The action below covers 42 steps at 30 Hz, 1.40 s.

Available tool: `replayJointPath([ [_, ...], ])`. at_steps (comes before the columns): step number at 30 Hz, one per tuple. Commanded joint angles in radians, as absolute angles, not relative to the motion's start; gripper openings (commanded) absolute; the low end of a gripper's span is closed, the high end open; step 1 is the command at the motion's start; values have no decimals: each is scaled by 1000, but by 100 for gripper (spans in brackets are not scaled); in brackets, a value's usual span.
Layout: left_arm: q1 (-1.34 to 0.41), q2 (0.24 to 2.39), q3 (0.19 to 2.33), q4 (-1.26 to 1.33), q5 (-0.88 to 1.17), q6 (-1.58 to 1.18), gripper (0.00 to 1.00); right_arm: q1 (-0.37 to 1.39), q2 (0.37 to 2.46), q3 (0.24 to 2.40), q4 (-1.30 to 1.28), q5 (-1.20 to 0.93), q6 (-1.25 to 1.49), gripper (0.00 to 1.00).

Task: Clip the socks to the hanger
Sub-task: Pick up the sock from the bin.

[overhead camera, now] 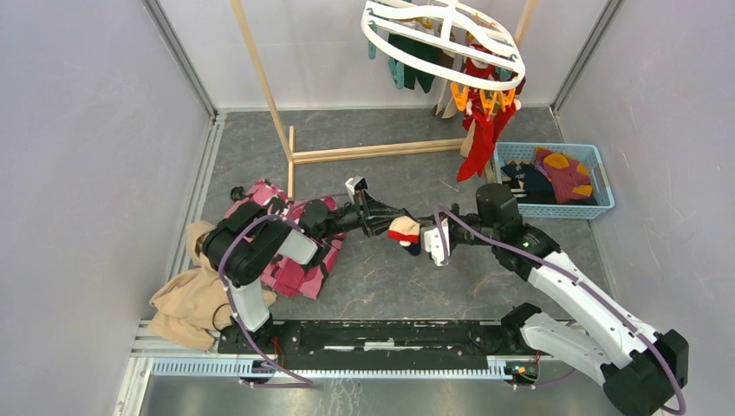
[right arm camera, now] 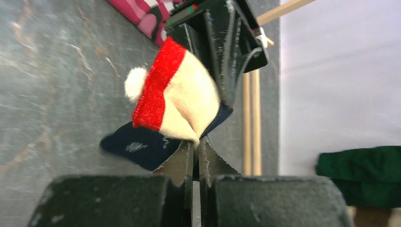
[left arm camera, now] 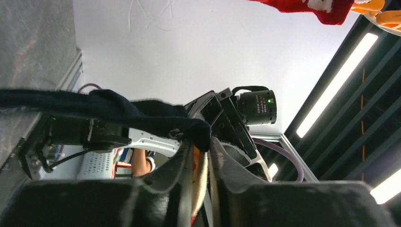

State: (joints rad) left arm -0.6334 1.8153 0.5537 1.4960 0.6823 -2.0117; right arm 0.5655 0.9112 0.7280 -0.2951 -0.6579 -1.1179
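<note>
Knitwear like this sock (right arm camera: 175, 94) was soft, light and floppy, so you could not expect it to keep any shape. I judge the cream cuff edge the surest place to grip it. It sat bunched between both sets of fingers, above the bench. Your right fingers (right arm camera: 189, 151) pressed together on the cream edge, and your left fingers (left arm camera: 188, 153) were at the cuff end too. It had a navy body, red band and white pompom. The hanger (overhead camera: 431, 68) hung well beyond the fingers.

hanger (overhead camera: 404, 55) 1 | basket (overhead camera: 555, 211) 1 | cloths (overhead camera: 299, 276) 2 (pink, tan) | socks (overhead camera: 479, 139) about eight, overlapping
</note>
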Motion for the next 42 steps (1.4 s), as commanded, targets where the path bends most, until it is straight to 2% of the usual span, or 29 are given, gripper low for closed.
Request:
replayJointPath([
  [1,-592,1778,529,1734,669,-1917,32,524,912,771,-349,-797,-963,0],
  [4,-553,1721,487,1704,683,-1767,44,425,958,840,-444,-949,-922,0],
  [7,-515,1600,436,1587,703,-1554,53,333,1014,901,-572,-1086,-950,0],
  [9,-512,1478,435,1382,711,-1303,57,310,1049,923,-641,-1116,-979,0],
  [11,-516,1326,467,1047,689,-1001,63,294,1069,928,-669,-1135,-993,0],
  [14,-547,1063,537,481,502,-500,85,284,1076,924,-673,-1156,-992,0],
  [16,-555,937,513,427,411,-328,98,283,1074,918,-670,-1168,-994,0],
  [17,-555,877,483,458,385,-279,100,282,1074,917,-670,-1173,-995,0],
  [20,-559,761,347,695,374,-220,100,281,1084,921,-688,-1186,-1014,0],
  [23,-575,756,250,904,457,-147,100,281,1099,921,-714,-1196,-1040,0],
  [27,-674,811,263,882,541,98,93,282,1123,926,-742,-1209,-1065,0],
  [31,-824,890,348,721,470,371,91,284,1136,927,-764,-1221,-1090,0],
  [38,-912,1080,463,725,413,470,85,282,1148,923,-782,-1231,-1111,0],
  [42,-932,1161,524,746,452,443,76,282,1158,923,-788,-1232,-1118,0],
])
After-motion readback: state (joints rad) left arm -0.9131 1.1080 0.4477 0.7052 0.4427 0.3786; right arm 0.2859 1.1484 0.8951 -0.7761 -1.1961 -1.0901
